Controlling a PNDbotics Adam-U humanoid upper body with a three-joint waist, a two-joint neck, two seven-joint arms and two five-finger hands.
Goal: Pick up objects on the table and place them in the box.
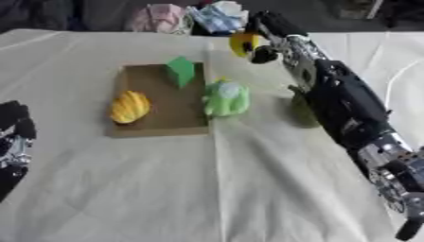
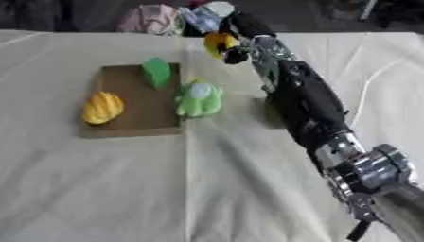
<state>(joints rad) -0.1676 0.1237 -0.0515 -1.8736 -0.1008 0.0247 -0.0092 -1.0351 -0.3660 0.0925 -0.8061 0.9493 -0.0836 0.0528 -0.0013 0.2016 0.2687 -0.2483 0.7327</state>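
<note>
A flat brown box [image 1: 153, 120] lies on the table left of centre. In it rest a yellow ribbed object [image 1: 130, 107] at the left and a green block [image 1: 181, 71] at its far edge. A light green soft toy [image 1: 225, 98] sits at the box's right edge, partly on the cloth. My right arm stretches from the lower right to the far side, where my right hand [image 1: 267, 32] is shut on a yellow and black object [image 1: 243, 44], raised beyond the box's far right corner. My left hand [image 1: 15, 137] shows at the left edge; its fingers are unclear.
A pale cloth [image 1: 207, 189] covers the table. At the far edge lie a pink bundle [image 1: 159, 17] and a light blue and white bundle [image 1: 217, 16]. A thin white cord [image 1: 397, 71] runs over the cloth at the right.
</note>
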